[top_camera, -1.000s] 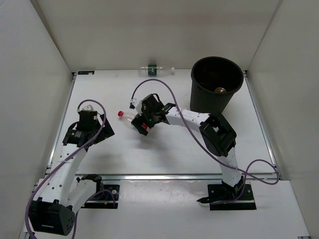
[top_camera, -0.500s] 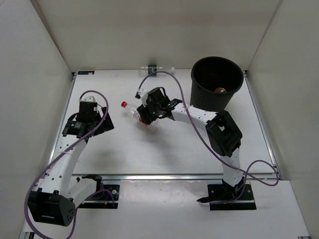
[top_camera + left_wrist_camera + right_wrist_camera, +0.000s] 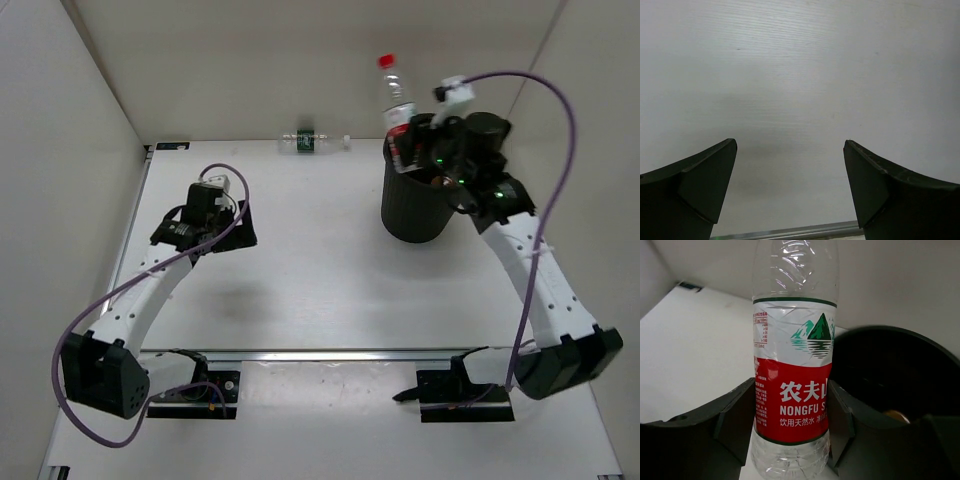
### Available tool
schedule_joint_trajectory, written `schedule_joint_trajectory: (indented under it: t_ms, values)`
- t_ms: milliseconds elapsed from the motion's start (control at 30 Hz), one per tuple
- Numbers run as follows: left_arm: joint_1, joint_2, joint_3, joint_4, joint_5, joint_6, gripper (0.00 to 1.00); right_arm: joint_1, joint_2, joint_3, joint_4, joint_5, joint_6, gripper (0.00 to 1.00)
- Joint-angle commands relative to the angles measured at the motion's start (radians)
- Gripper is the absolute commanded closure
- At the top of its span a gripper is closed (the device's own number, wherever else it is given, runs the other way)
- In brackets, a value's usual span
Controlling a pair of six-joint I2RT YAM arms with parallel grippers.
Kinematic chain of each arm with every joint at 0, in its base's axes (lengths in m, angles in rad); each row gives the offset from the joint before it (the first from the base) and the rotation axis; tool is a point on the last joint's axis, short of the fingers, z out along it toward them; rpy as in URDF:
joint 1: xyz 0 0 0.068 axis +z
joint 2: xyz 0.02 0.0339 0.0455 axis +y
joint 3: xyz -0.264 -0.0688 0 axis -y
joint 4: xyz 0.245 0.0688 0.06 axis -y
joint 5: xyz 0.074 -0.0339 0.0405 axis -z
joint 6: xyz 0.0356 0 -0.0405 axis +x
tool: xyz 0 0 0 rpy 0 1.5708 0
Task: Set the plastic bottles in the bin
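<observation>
A clear plastic bottle (image 3: 397,104) with a red cap and red label stands upright in the air over the left rim of the black bin (image 3: 413,214). My right gripper (image 3: 411,146) is shut on its lower body. In the right wrist view the fingers (image 3: 735,422) press both sides of the red label (image 3: 792,407), with the bin's mouth (image 3: 890,371) just behind and to the right. An orange bottle (image 3: 896,415) lies inside the bin. Another clear bottle with a green label (image 3: 313,141) lies against the back wall. My left gripper (image 3: 238,226) hangs open over the bare table (image 3: 800,75), its jaws holding nothing.
White walls close in the table on the left, back and right. A metal rail (image 3: 350,354) runs along the near edge, and a strip of it shows in the left wrist view (image 3: 790,232). The right arm's purple cable (image 3: 560,110) arcs high over the bin.
The right gripper has lifted the red-label bottle off the table's middle and carried it up and right to the bin's rim. The left arm has swung toward the back and right.
</observation>
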Motion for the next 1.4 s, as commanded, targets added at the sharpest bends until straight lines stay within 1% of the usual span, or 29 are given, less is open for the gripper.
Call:
schedule_joint_trajectory:
  t_ms: [0, 33, 133, 233, 300, 400, 433, 467, 500, 533, 567, 667, 767, 833, 867, 933, 1000, 1033, 1067, 1100, 1133, 1200, 1233, 1267, 1300, 1333, 1367]
  values:
    - [-0.049, 0.038, 0.055, 0.069, 0.054, -0.006, 0.01, -0.167, -0.070, -0.092, -0.036, -0.018, 0.064, 0.60]
    - [-0.054, 0.056, 0.064, 0.078, 0.051, -0.009, 0.01, -0.192, -0.083, -0.109, -0.028, -0.036, 0.079, 0.60]
    - [-0.098, 0.116, 0.090, 0.120, 0.071, -0.027, 0.01, -0.324, -0.100, -0.181, -0.013, -0.098, 0.072, 0.57]
    - [-0.141, 0.202, 0.141, 0.143, 0.077, -0.042, 0.01, -0.361, -0.048, -0.188, -0.031, -0.095, 0.047, 0.54]
    - [-0.163, 0.238, 0.167, 0.140, 0.074, -0.055, 0.01, -0.360, -0.026, -0.186, -0.037, -0.075, 0.027, 0.48]
    - [-0.189, 0.273, 0.207, 0.157, 0.083, -0.073, 0.02, -0.357, -0.009, -0.174, -0.030, -0.046, 0.012, 0.24]
    - [-0.188, 0.271, 0.207, 0.160, 0.082, -0.078, 0.01, -0.361, -0.011, -0.169, -0.022, -0.046, 0.009, 0.21]
    - [-0.183, 0.268, 0.204, 0.163, 0.091, -0.081, 0.02, -0.358, -0.023, -0.168, -0.007, -0.046, 0.006, 0.15]
    - [-0.180, 0.267, 0.201, 0.166, 0.088, -0.085, 0.01, -0.357, -0.023, -0.168, -0.011, -0.040, 0.006, 0.12]
    - [-0.169, 0.261, 0.198, 0.166, 0.092, -0.084, 0.01, -0.357, -0.032, -0.157, -0.004, -0.049, 0.004, 0.03]
    - [-0.165, 0.258, 0.198, 0.167, 0.100, -0.072, 0.02, -0.367, -0.034, -0.149, 0.001, -0.056, 0.012, 0.01]
    - [-0.163, 0.267, 0.231, 0.135, 0.077, -0.021, 0.01, -0.357, -0.054, -0.119, -0.017, -0.058, 0.006, 0.01]
    - [-0.154, 0.296, 0.280, 0.114, 0.072, 0.069, 0.01, -0.344, -0.087, -0.125, -0.019, -0.067, 0.004, 0.01]
    - [-0.145, 0.324, 0.319, 0.118, 0.089, 0.169, 0.02, -0.341, -0.110, -0.134, -0.025, -0.101, 0.009, 0.01]
    - [-0.145, 0.352, 0.346, 0.132, 0.092, 0.248, 0.01, -0.350, -0.123, -0.134, -0.037, -0.119, 0.006, 0.01]
    - [-0.152, 0.418, 0.418, 0.126, 0.094, 0.452, 0.01, -0.358, -0.135, -0.122, -0.050, -0.170, 0.030, 0.01]
    - [-0.178, 0.547, 0.559, 0.089, 0.013, 0.546, 0.01, -0.358, -0.147, -0.117, -0.070, -0.243, 0.041, 0.00]
    - [-0.181, 0.589, 0.611, 0.030, 0.002, 0.582, 0.01, -0.358, -0.150, -0.128, -0.073, -0.254, 0.040, 0.00]
    - [-0.175, 0.676, 0.732, -0.038, 0.015, 0.600, 0.01, -0.355, -0.159, -0.122, -0.077, -0.277, 0.041, 0.01]
    - [-0.171, 0.752, 0.838, -0.058, 0.037, 0.626, 0.02, -0.352, -0.163, -0.123, -0.076, -0.285, 0.044, 0.00]
    - [-0.165, 0.790, 0.912, -0.073, 0.029, 0.637, 0.01, -0.355, -0.173, -0.129, -0.076, -0.308, 0.044, 0.01]
    - [-0.157, 0.892, 0.986, -0.037, 0.035, 0.687, 0.01, -0.376, -0.199, -0.161, -0.051, -0.355, 0.063, 0.01]
    - [-0.155, 0.934, 1.042, -0.034, 0.045, 0.721, 0.01, -0.402, -0.212, -0.178, -0.039, -0.369, 0.069, 0.01]
    - [-0.155, 0.958, 1.110, -0.032, 0.054, 0.756, 0.01, -0.403, -0.215, -0.180, -0.038, -0.392, 0.098, 0.00]
    - [-0.154, 1.015, 1.155, -0.050, 0.052, 0.775, 0.01, -0.435, -0.221, -0.189, -0.041, -0.445, 0.104, 0.01]
    - [-0.146, 1.076, 1.248, -0.058, 0.081, 0.806, 0.01, -0.453, -0.216, -0.195, -0.028, -0.476, 0.115, 0.01]
    - [-0.151, 1.101, 1.329, -0.057, 0.098, 0.827, 0.02, -0.465, -0.212, -0.195, -0.022, -0.495, 0.138, 0.01]
